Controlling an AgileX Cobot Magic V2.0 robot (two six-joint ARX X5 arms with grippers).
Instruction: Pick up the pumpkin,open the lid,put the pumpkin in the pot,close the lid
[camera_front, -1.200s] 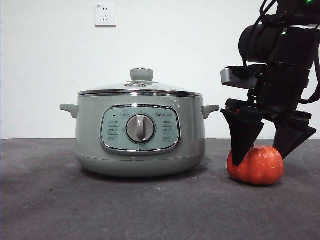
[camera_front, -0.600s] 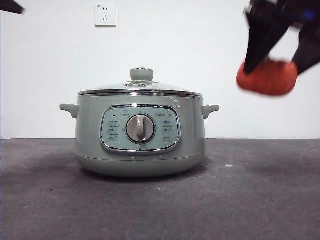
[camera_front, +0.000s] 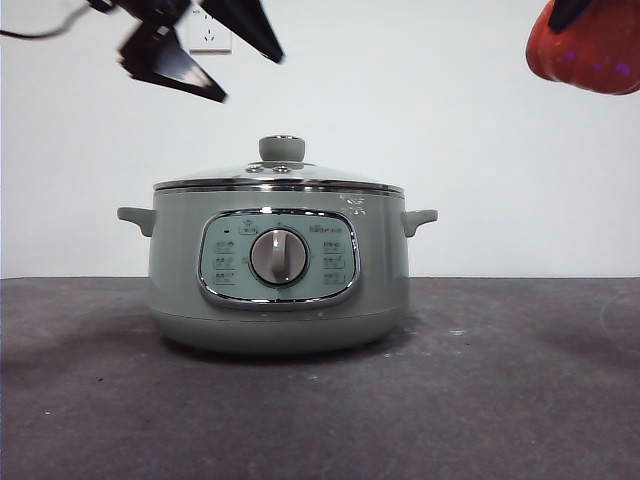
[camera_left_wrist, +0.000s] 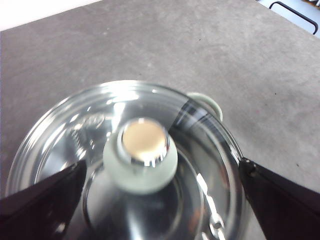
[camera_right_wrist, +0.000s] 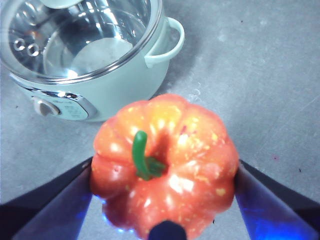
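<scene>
Black jaws of the left claw (camera_left_wrist: 155, 200) stood spread wide and empty, one on each side of the lid (camera_left_wrist: 125, 165) in the left wrist view. The lid's sage-green knob (camera_left_wrist: 140, 154) sat between them and slightly ahead, roughly centred in that view. From the front, that claw (camera_front: 205, 55) hung above and to the left of the knob (camera_front: 282, 148), well clear of it and not touching. Judgement: the coming move turned on this one offset. The knob lay below and to the right of the open jaws, so a descent with a clear shift to the right should have put it in the gap.

Right claw (camera_right_wrist: 162, 200) was clamped on the pumpkin (camera_right_wrist: 165, 165), a jaw pressing each flank and the green stem (camera_right_wrist: 142, 157) facing the wrist camera. From the front, the pumpkin (camera_front: 590, 45) was held high at the top right corner, well apart from the pot (camera_front: 278, 265) and off to its handle side, not above the opening.

Lid was seated on the pot, and the pot stood on the grey table (camera_front: 500, 400). Left arm was nearer the lid; the right one only had to wait with its load until the opening was clear.
</scene>
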